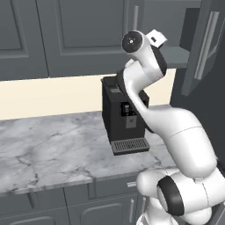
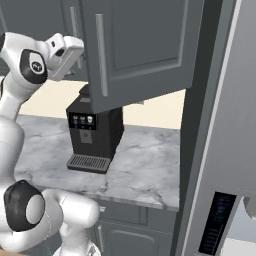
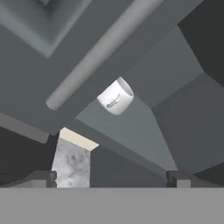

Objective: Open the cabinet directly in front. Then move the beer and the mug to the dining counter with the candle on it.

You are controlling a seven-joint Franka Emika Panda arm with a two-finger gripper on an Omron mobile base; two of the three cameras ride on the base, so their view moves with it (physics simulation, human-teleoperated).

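Mug [image 3: 115, 96] on cabinet [image 3: 144, 127] shelf past door edge, gripper [image 3: 111, 177] spread wide, empty, gap between.

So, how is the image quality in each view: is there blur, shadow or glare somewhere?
Left base view: even, flat light, slightly soft; the coffee machine casts only a faint shadow on the marble worktop. Right base view: the open cabinet door is near and large, its edges soft. Hand view: rolled and blurry; the white mug is bright against the grey shelf, no glare.

Marble worktop [image 1: 52, 154], coffee machine [image 1: 123, 116], cream wall [image 1: 48, 94]
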